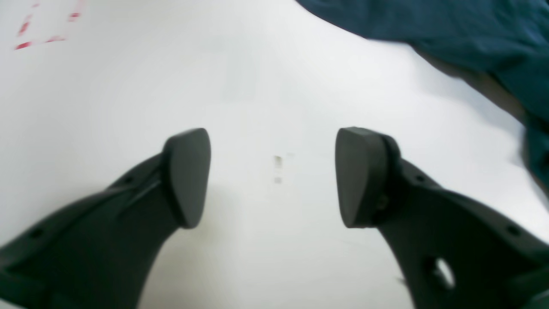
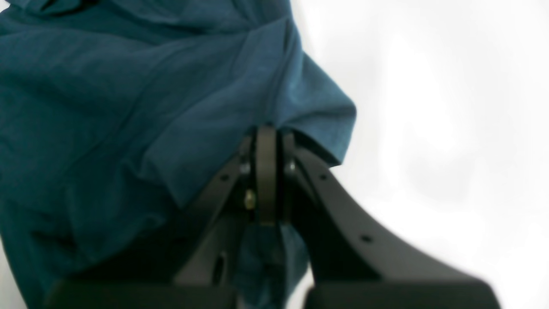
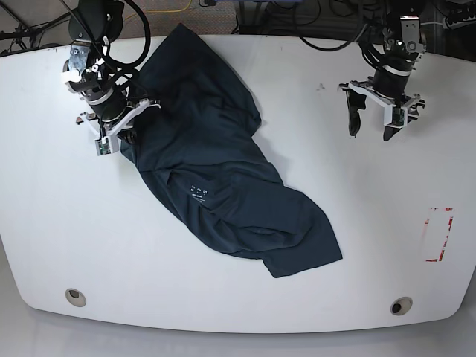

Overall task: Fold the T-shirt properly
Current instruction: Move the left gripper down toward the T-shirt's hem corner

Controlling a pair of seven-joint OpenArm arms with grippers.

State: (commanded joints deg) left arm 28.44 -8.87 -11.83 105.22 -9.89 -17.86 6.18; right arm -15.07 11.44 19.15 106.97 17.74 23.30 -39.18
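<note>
Navy T-shirt [image 3: 223,186] sprawls crumpled across your white table [image 3: 372,223] — your right gripper [image 2: 266,171] pinches its edge, while your left gripper [image 1: 273,176] hangs spread wide, well apart from it.

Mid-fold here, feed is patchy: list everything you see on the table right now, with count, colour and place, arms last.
Dark navy-blue cotton T-shirt: one, crumpled, spread diagonally across the table's middle.
White table: one, underneath everything.
Red dashed rectangle marking: one, on the table near the base view's right edge.
Round metal table fittings: two, grey, near the front edge.
Right gripper: one, black, shut on the T-shirt's edge.
Left gripper: one, black, open over bare table, clear of the shirt.
</note>
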